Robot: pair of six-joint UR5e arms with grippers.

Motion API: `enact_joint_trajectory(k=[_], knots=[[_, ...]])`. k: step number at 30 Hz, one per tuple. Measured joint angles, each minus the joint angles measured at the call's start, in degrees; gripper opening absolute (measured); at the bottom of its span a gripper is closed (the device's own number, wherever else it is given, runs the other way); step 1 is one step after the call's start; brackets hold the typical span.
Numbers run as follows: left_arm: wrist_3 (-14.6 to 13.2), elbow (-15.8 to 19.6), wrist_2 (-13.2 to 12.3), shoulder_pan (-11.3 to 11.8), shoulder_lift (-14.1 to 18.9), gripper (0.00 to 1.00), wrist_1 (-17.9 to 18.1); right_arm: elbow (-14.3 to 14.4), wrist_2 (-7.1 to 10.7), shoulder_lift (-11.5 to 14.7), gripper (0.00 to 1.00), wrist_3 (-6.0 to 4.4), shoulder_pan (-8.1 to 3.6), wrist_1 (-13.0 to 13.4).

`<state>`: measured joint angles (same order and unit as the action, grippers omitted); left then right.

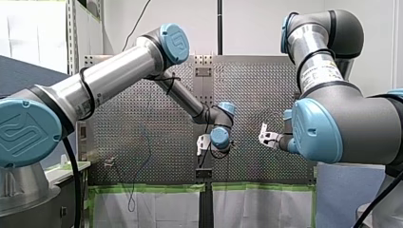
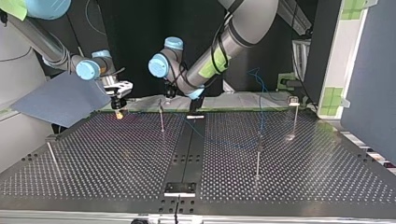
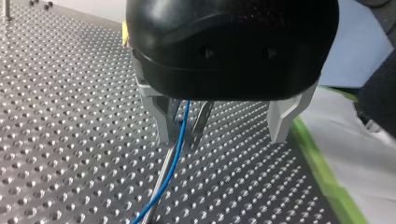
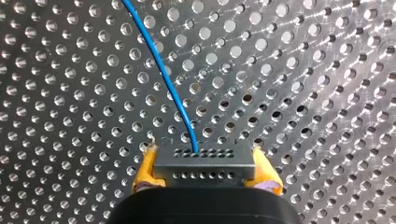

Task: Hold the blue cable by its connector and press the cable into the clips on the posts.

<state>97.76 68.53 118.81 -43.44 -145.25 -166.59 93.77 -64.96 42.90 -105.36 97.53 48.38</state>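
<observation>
Your two arms meet over a grey perforated table (image 2: 116,158), two metal plates joined at a dark seam (image 2: 186,154) down the middle of the top view. Thin metal posts (image 2: 258,156) stand upright on it, well apart. In the front view, green tape (image 1: 157,188) lines the table's edge and a white sheet (image 1: 157,209) hangs below it. A white wall (image 1: 247,28) rises beyond, and a dark blue panel (image 1: 23,76) stands at that view's left. From across the table the room behind your arms is dark, with a blue-grey sheet (image 2: 60,100) at the top view's left.

Your right gripper (image 4: 205,173) pinches the connector (image 4: 204,165), a grey block with rows of small holes, between its yellow pads (image 4: 144,170). The cable (image 4: 163,74) leaves the block's top face and curves away over the table. In the top view it drops in at the far right, then runs low across the plate toward the middle.

Your left gripper (image 3: 222,137) hangs just above the table with its metal fingers (image 3: 159,116) spread wide. The cable passes between them, close beside one finger, along the top of a post (image 3: 161,179).

The blue joint caps (image 1: 175,43) carry an embossed curled mark. A white label (image 1: 323,71) wraps your right arm's upper tube, but its print is too small to read.
</observation>
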Motion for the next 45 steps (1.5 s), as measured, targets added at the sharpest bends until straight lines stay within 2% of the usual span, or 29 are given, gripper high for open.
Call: enact_joint_trajectory(k=[5, 9, 15, 25, 32, 38, 45], knots=[[0.66, 2.65, -0.21, -0.98, 2.62, 1.0, -1.85, 0.01, 0.0, -0.09, 0.0, 0.09, -0.08, -0.05], [1.08, 4.89, -0.99, -1.61, 4.09, 1.0, -0.83, 0.04, 0.0, -0.18, 0.0, 0.15, -0.09, 0.03], [1.64, 7.34, -1.44, -2.96, 4.48, 1.0, 0.65, 0.0, -0.06, -0.32, 0.0, 0.15, -0.1, 0.08], [3.75, 7.72, -2.57, -3.47, 4.51, 1.0, 1.53, 0.0, -0.02, -1.4, 0.0, -0.01, -0.19, -0.01], [5.0, 7.74, -4.25, -3.44, 4.47, 1.0, 4.97, -0.03, -0.08, -1.61, 0.0, 0.01, -0.26, -0.02], [6.99, 7.75, -4.57, -3.27, 4.43, 1.0, 8.05, -0.08, -0.08, -1.61, 0.0, 0.11, -0.25, -0.02], [7.44, 7.73, -4.59, -3.01, 4.3, 1.0, 11.08, -0.07, -0.08, -1.61, 0.0, 0.12, -0.24, 0.0]])
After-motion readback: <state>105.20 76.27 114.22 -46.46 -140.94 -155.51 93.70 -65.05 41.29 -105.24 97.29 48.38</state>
